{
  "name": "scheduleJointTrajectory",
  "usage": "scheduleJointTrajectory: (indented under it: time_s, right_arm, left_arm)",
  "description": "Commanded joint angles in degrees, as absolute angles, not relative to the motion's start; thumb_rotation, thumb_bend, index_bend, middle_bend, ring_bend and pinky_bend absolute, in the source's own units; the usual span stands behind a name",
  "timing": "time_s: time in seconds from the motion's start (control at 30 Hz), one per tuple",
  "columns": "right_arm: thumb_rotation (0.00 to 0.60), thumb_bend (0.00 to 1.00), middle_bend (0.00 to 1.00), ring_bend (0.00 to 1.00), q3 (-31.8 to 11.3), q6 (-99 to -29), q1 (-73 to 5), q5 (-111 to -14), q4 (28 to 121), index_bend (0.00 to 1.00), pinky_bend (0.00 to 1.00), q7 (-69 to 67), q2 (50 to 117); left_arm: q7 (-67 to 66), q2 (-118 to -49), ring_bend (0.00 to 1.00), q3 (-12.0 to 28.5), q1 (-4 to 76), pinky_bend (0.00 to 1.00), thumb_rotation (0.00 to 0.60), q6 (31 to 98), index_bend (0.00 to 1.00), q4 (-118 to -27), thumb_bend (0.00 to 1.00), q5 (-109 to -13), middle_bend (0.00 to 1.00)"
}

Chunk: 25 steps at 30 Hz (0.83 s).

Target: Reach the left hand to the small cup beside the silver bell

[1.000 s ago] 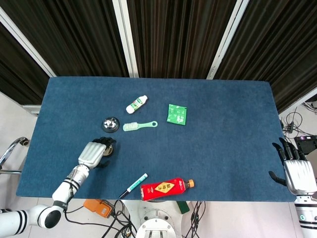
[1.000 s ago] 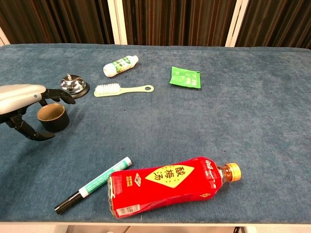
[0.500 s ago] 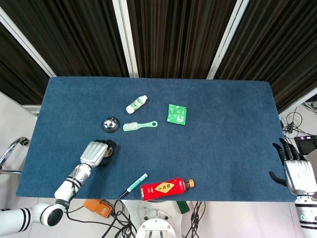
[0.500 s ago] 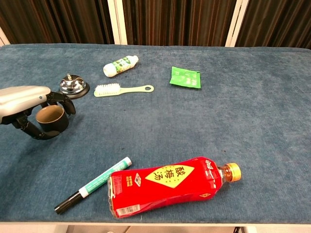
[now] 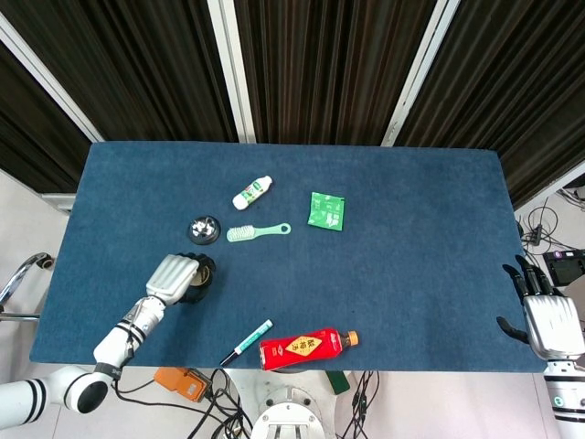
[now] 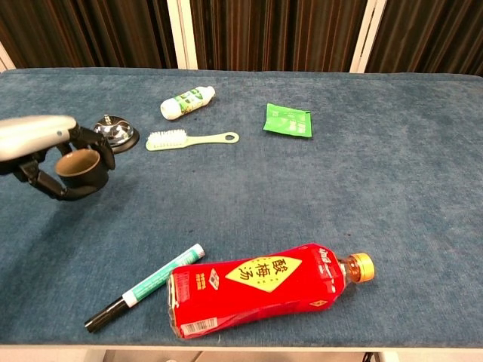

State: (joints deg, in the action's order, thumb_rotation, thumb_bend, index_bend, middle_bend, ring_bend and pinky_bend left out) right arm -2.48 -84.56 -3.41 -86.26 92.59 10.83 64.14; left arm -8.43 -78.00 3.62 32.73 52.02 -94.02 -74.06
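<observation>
The small dark cup (image 6: 80, 167), tan inside, is just in front of the silver bell (image 6: 115, 131). My left hand (image 6: 39, 148) grips it, dark fingers curled around its wall from both sides. In the head view the left hand (image 5: 174, 277) covers most of the cup (image 5: 204, 273), with the bell (image 5: 202, 229) just beyond. The cup looks slightly raised off the blue cloth. My right hand (image 5: 547, 315) hangs at the table's right front corner, fingers apart and holding nothing.
A green brush (image 6: 190, 139), a white bottle (image 6: 187, 102) and a green packet (image 6: 287, 121) lie to the right of the bell. A marker (image 6: 145, 287) and a red drink bottle (image 6: 260, 289) lie near the front edge. The table (image 6: 407, 181) is covered in blue cloth.
The left hand's fingers have closed around the cup, and hand and cup have moved up and slightly toward the bell. The right hand has stayed put.
</observation>
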Motion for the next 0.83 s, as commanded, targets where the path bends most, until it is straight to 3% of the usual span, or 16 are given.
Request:
scheduleJointTrajectory:
  time_s: [0.03,0.23,0.4,0.83]
  right_arm:
    - [0.6,0.31,0.14,0.2,-2.47,-84.49,-3.44,-86.22,92.68,0.23,0.52,10.99,64.1]
    - [0.6,0.31,0.14,0.2,-2.38,-84.57,-3.32,-86.19,92.82,0.23,0.53,11.09,64.03]
    - [0.6,0.31,0.14,0.2,-2.62,-84.17,-3.41,-85.4,93.34,0.23,0.53,11.02,64.26]
    - [0.6,0.31,0.14,0.2,-2.91,-81.66,-4.57,-83.9,93.72,0.23,0.55,11.14,63.64]
  left_arm:
    - [-4.69,-71.66,0.41,5.97,34.83,0.43,0.6,50.78,0.38,-101.42,0.39,-75.99,0.38]
    - [13.55,-61.21,0.41,11.62,37.74,0.44,0.6,45.86,0.38,-111.71,0.39,-77.16,0.38]
    - [26.81,-54.81,0.41,15.47,39.76,0.44,0.6,42.41,0.38,-112.84,0.39,-78.65,0.38]
    - [23.71,-50.07,0.41,19.54,43.88,0.44,0.6,43.24,0.38,-112.05,0.39,-75.37,0.38]
